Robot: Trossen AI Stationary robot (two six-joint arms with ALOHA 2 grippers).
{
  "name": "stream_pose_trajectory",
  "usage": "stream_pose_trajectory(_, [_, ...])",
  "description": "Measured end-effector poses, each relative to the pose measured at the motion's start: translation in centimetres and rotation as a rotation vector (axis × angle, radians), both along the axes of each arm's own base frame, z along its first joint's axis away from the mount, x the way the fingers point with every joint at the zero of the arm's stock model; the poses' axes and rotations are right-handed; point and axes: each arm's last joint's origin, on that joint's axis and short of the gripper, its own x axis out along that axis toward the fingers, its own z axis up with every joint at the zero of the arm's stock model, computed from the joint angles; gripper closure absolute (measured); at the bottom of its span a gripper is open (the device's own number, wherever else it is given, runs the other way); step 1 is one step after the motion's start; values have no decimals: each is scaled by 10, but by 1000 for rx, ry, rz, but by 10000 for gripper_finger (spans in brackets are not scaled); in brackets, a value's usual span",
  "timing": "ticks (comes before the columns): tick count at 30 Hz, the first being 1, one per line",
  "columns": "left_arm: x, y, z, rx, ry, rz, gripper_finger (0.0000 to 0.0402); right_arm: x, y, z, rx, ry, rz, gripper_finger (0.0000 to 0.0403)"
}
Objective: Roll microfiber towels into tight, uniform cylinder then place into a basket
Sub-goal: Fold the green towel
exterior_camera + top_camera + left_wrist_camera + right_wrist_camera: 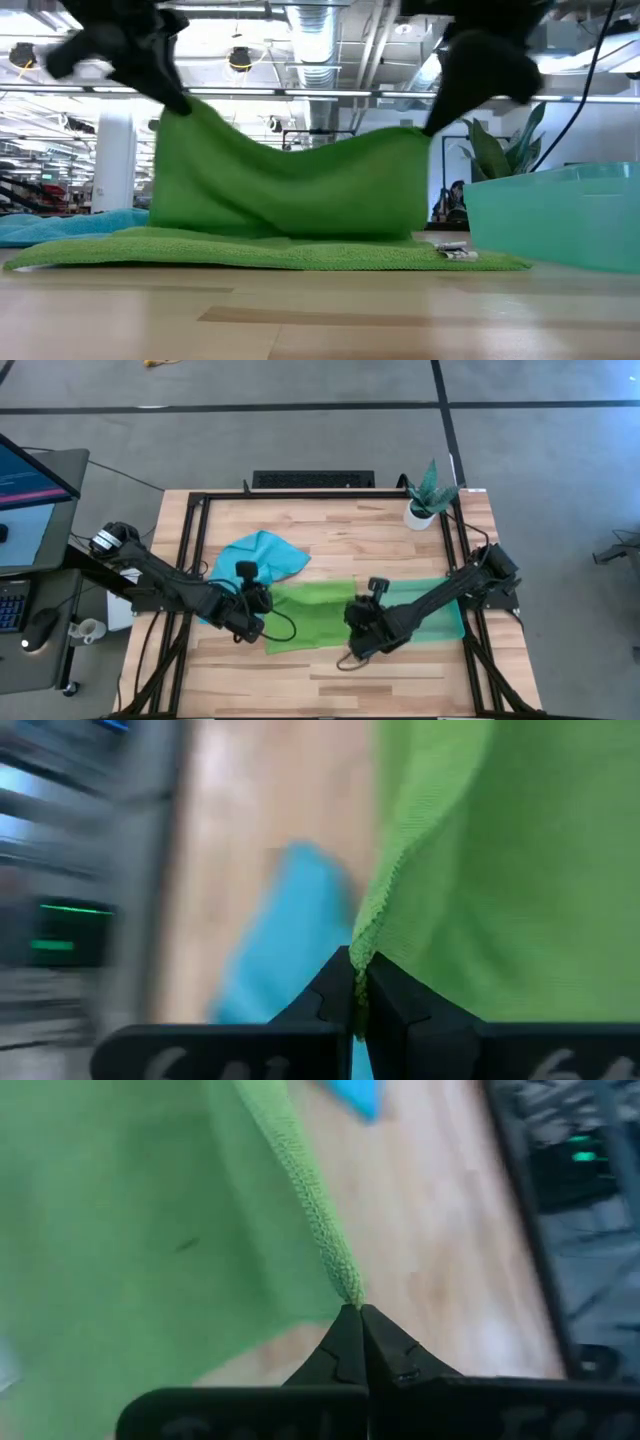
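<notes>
Green towel hangs clamped between left end effector and right end effector; basket, blue towel flank it.

No legible text — no labels, brands or numbers.

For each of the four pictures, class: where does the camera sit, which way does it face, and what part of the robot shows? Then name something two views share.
High view: above the table, looking straight down; both arms, left gripper and right gripper on the green towel.
Low view: at tabletop height, looking across; towel edge lifted, basket beside it.
Left wrist view: on the left arm; its shut fingers pinch the towel edge.
Right wrist view: on the right arm; same pinch.
Shared: the blue towel shows in the high and both wrist views.
</notes>
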Motion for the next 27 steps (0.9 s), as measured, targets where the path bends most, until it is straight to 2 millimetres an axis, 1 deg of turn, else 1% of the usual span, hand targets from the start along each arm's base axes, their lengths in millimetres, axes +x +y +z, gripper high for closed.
stream_pose_trajectory(3, [-3,15,8,273,30,42,401,8,-14,4,-18,-52,-69,401])
stream_pose_trajectory(4, [-3,19,12,332,38,64,401,10,-19,4,-14,-57,-89,401])
stream_pose_trajectory(5, [-4,24,16,352,50,84,401,12,-22,4,-11,-55,-101,401])
stream_pose_trajectory(6, [-4,27,18,336,63,103,401,12,-25,4,-10,-50,-108,401])
stream_pose_trajectory(8, [-2,30,18,227,86,125,401,13,-27,4,-11,-38,-107,401])
stream_pose_trajectory(10, [0,30,14,126,119,120,401,12,-28,4,-9,-22,-107,401])
stream_pose_trajectory(11, [2,30,10,106,126,117,401,12,-29,3,-11,-17,-107,401])
stream_pose_trajectory(17, [9,28,-9,130,115,114,401,12,-38,3,-65,52,-82,401])
stream_pose_trajectory(19, [11,27,-14,131,123,121,401,12,-40,3,-59,72,-75,401])
stream_pose_trajectory(22, [12,22,-19,75,121,135,401,12,-36,2,-30,91,-54,401])
stream_pose_trajectory(27, [10,10,-24,-57,112,154,401,7,-23,2,-32,106,6,401])
